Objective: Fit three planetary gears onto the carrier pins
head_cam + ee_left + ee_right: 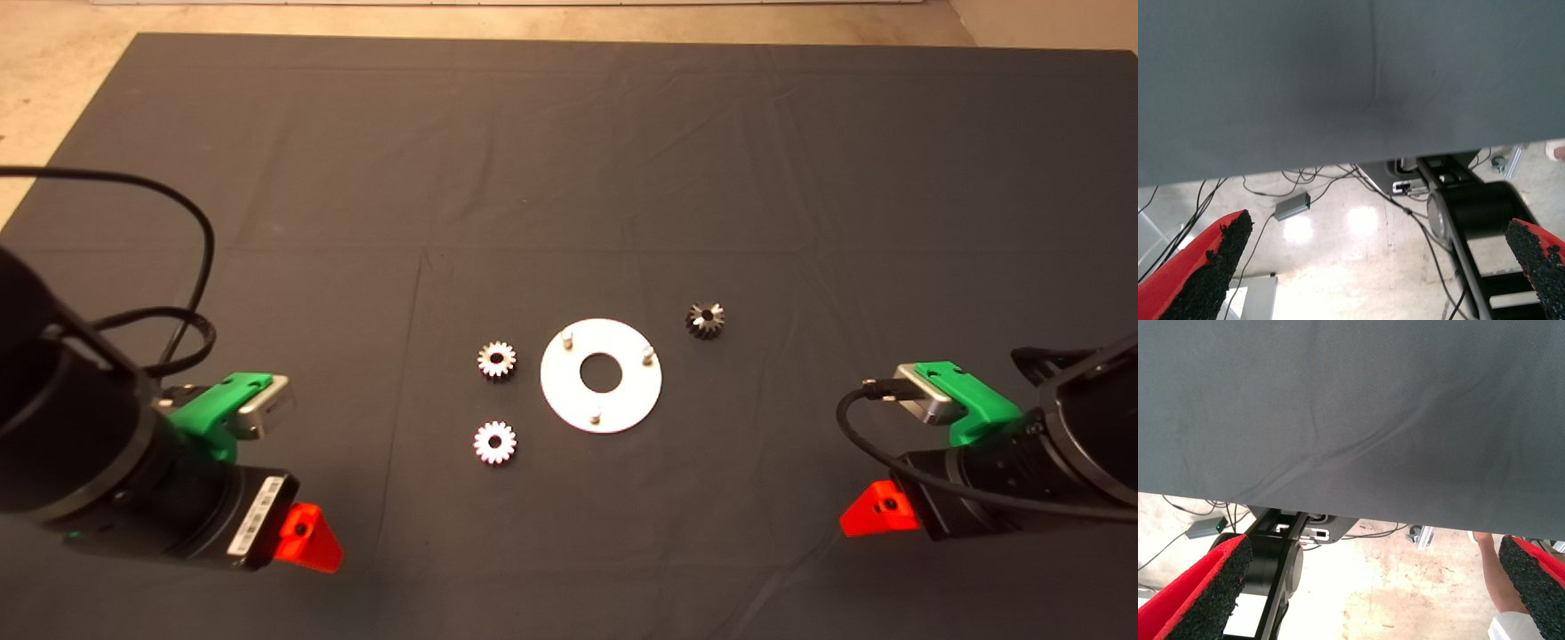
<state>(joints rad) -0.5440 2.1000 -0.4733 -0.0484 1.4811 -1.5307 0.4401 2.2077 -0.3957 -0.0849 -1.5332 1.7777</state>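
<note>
In the head view a flat round white disc [601, 375] with a large centre hole lies on the dark mat. Three carrier pins stand on it: one at the far left [567, 336], one at the right [648, 354], one at the near side [597, 413]. All pins are bare. Two planetary gears lie left of the disc, one [497, 360] close to it and one [495, 442] nearer the front. A third, darker gear [705, 319] lies right of the disc. My left gripper [1381, 267] is moving at the lower left, open and empty. My right gripper [1378, 590] waits at the lower right, open and empty.
Black cables [191, 267] loop over the mat beside the left arm. Both wrist views look past the mat's edge at the floor, with cables, a small grey box [1293, 207] and the robot's base [1281, 553]. A person's leg [1495, 577] shows in the right wrist view.
</note>
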